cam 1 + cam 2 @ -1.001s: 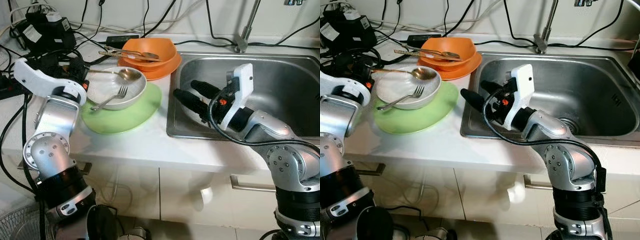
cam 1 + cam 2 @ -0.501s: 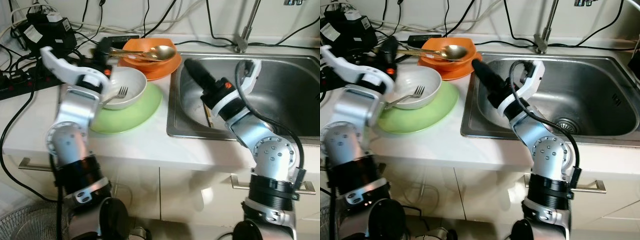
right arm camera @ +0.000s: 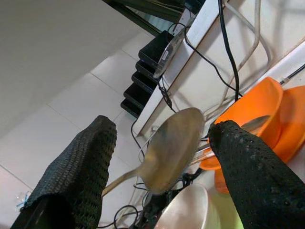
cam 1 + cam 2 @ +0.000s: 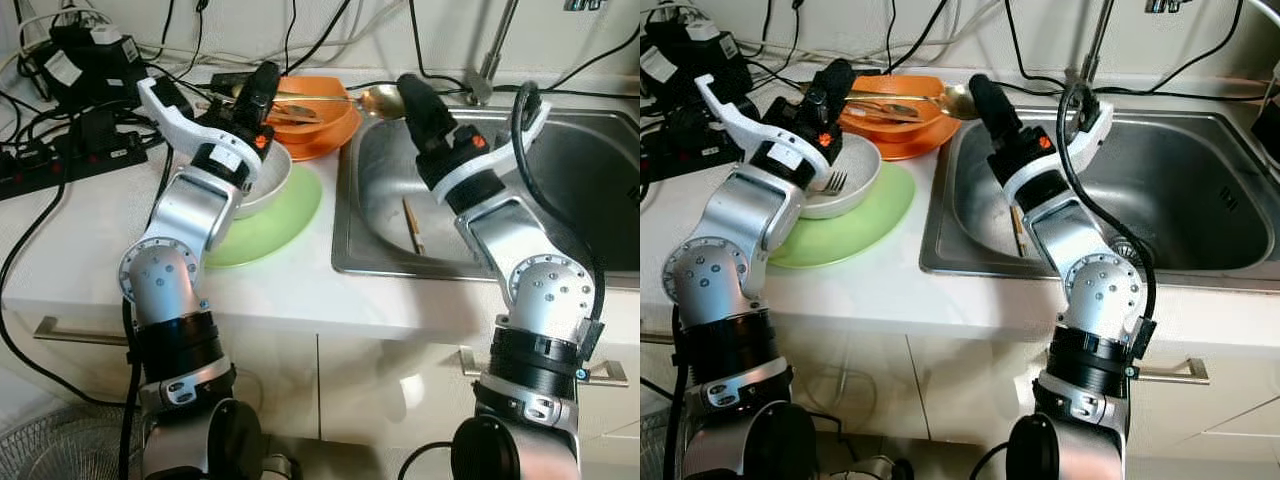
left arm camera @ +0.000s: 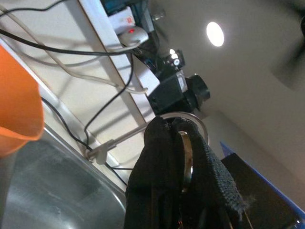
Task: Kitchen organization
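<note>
My left gripper (image 4: 264, 82) is shut on the handle of a long metal spoon (image 4: 381, 99). It holds the spoon level above the orange bowl (image 4: 325, 108), with the spoon's bowl reaching the sink's far-left corner. In the left wrist view the fingers (image 5: 162, 143) pinch the metal handle. My right gripper (image 3: 162, 127) stands open at the sink's left rim, and the spoon's bowl (image 3: 174, 148) hangs between its two fingers without touching them. A white bowl (image 4: 852, 178) with a fork (image 4: 834, 183) in it sits on a green plate (image 4: 272, 226).
The steel sink (image 4: 585, 175) holds a thin wooden utensil (image 4: 412, 226), with a faucet (image 4: 491, 58) behind. More cutlery lies in the orange bowl, which sits on an orange plate (image 4: 335, 138). A power strip (image 4: 70, 162), cables and a black box (image 4: 88, 62) crowd the counter's back left.
My left gripper lifted the spoon out of the white bowl and carried it right over the orange bowl. My right gripper rose out of the sink to the spoon's bowl.
</note>
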